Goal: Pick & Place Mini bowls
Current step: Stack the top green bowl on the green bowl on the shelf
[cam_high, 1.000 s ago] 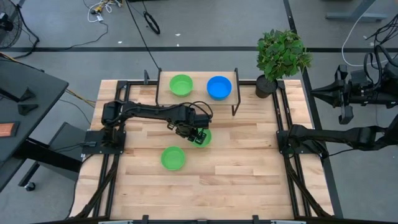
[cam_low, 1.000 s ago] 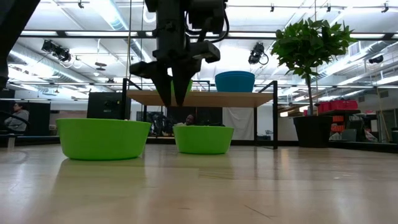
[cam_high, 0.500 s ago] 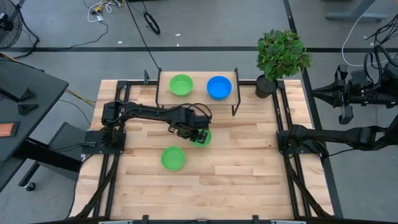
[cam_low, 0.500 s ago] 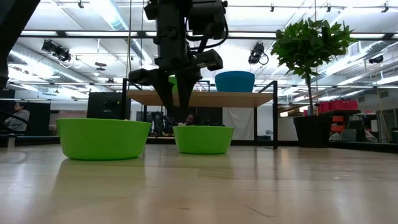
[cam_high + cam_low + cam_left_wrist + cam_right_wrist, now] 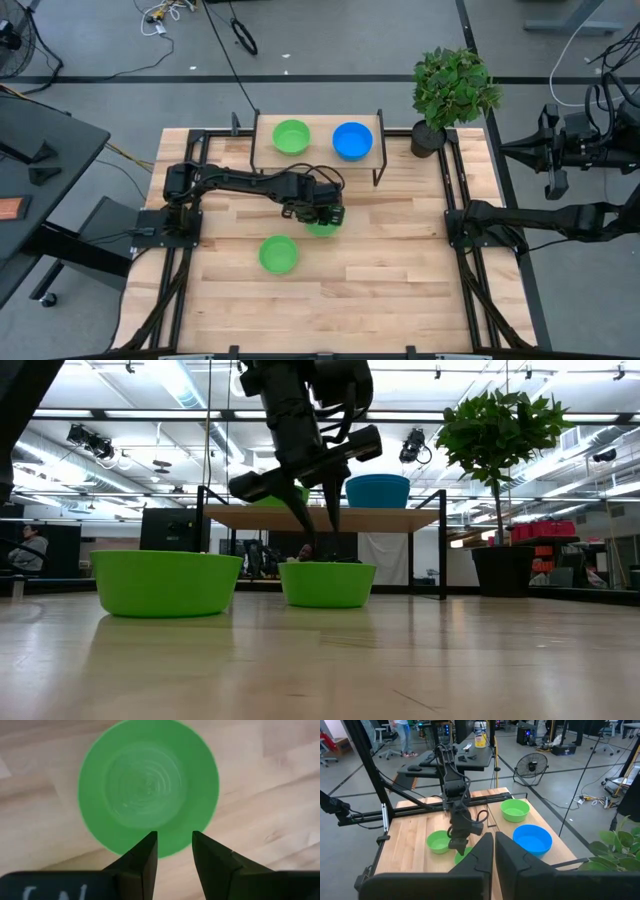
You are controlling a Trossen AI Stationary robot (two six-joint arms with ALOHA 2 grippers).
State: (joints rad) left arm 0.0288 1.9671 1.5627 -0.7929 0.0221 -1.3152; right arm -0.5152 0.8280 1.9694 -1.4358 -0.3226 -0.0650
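My left arm reaches from its base at the table's left edge across the pale wooden plank tabletop (image 5: 390, 270), elbow bent, wrist tipped down over the mid-table. My left gripper (image 5: 318, 518) hangs tilted just above a small round bright green plastic mini bowl (image 5: 322, 226), fingers (image 5: 142, 862) parted w/ a narrow gap, nothing between them; the low view shows the tips clear of the rim, not touching. In the left wrist view that bowl (image 5: 148, 794) sits upright, empty, directly below the fingertips. A second bright green mini bowl (image 5: 278, 254) stands on the tabletop nearer the front edge & a bit to the left, near the first, apart from it. Two more mini bowls sit side by side on a raised wooden shelf w/ black metal frame (image 5: 320, 160) at the table's far edge: a bright green one (image 5: 291, 136) on the left, a bright blue one (image 5: 352, 140) on the right. A potted green leafy plant (image 5: 453, 88) stands just right of the shelf. My right arm waits stretched out past the table's right edge; my right gripper (image 5: 494, 842) is closed, fingers pressed together, holding nothing.
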